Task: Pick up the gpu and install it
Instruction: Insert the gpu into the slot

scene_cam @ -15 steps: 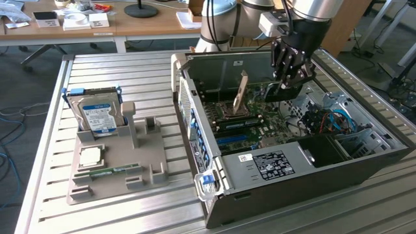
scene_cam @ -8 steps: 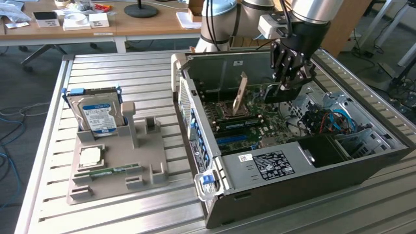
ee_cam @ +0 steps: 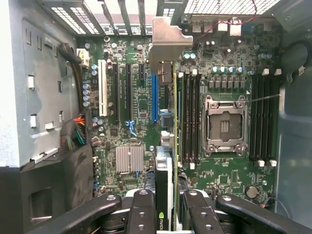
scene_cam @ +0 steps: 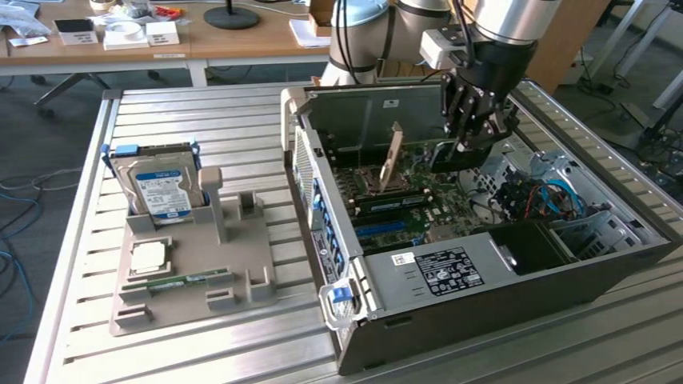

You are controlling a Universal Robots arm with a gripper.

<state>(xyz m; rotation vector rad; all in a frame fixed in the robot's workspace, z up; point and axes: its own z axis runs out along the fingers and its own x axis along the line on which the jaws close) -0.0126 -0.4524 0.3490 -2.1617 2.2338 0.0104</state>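
The gpu (ee_cam: 168,161) shows edge-on in the wrist view as a thin green board with a black face, and its pale metal bracket (ee_cam: 168,44) points toward the case's rear slots. My gripper (ee_cam: 164,201) is shut on it, with black fingers (ee_cam: 141,207) on both faces. In the exterior view the gripper (scene_cam: 471,142) reaches down inside the open computer case (scene_cam: 449,272), and the gpu (scene_cam: 455,160) hangs just above the motherboard (scene_cam: 401,208). The card lines up close beside the blue slot (ee_cam: 154,97). Whether it touches a slot I cannot tell.
The open CPU socket (ee_cam: 224,126) and RAM slots (ee_cam: 190,117) lie beside the card, and case walls enclose it. On the exterior view's left, a grey holder (scene_cam: 181,264) carries a hard drive (scene_cam: 162,188), a CPU (scene_cam: 149,256) and a RAM stick (scene_cam: 176,282).
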